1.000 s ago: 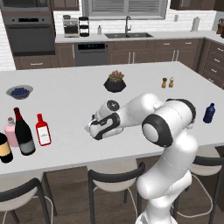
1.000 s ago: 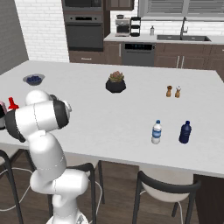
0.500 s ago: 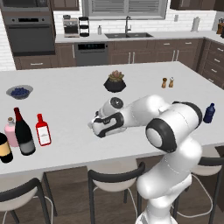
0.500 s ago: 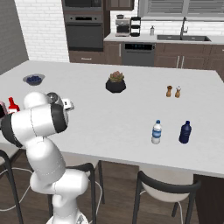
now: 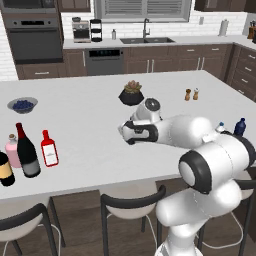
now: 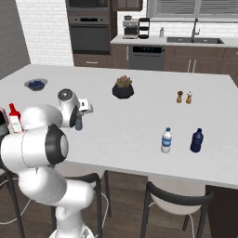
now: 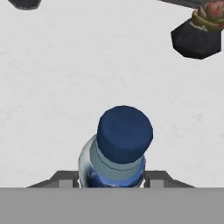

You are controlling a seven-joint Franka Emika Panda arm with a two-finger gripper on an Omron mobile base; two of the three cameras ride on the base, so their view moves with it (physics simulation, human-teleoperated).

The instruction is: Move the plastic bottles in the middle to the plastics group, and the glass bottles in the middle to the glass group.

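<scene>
My gripper [image 7: 111, 176] is shut on the small light-blue plastic bottle [image 7: 124, 133], whose blue cap faces the hand camera. The hand [image 5: 131, 134] hovers over the middle of the island counter [image 5: 90, 125]; in the base views it hides most of that bottle. At the left edge stand the tall dark wine bottle [image 5: 26, 152] and the flat red bottle [image 5: 49, 149], beside the pink flask [image 5: 11, 150] and the dark yellow-labelled bottle [image 5: 5, 169]. Far right stand the clear water bottle [image 6: 166, 140] and the navy bottle [image 6: 196, 141].
A potted succulent [image 5: 132, 93] in a black pot stands behind the hand. Salt and pepper shakers [image 5: 191, 94] sit toward the far right, a bowl of blueberries [image 5: 22, 104] at the far left. Stools [image 5: 131, 202] line the counter's near edge.
The arm has carried the light-blue bottle rightward over the counter, away from the glass bottles on the left. The jaws have kept their grip.
</scene>
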